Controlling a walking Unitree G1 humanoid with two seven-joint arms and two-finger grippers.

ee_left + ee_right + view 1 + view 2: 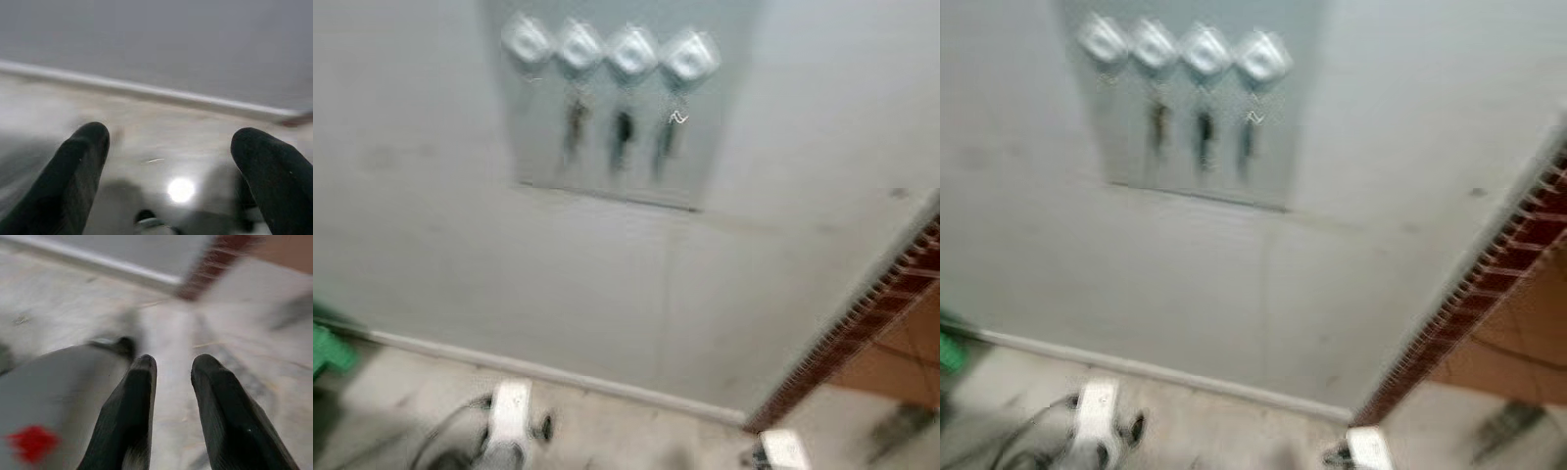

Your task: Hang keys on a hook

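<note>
No writing can be made out; everything is blurred. High on the grey wall, toward the frame's upper left, four pale hooks (609, 47) sit in a row, dark keys (622, 137) dangling beneath three. The left gripper (183, 161) hangs spread wide over pale floor, holding nothing. The right gripper (172, 382) shows a narrow gap, empty, beside a grey surface with a red mark (32, 440)

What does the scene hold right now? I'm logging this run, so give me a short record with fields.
hooks: four pale hooks in a row on a wall panel
keys: dark shapes hang under three hooks; leftmost hook looks free
left gripper: open, low, pointing at the floor
right gripper: fingers slightly apart, nothing between them
image quality: blurred
</note>
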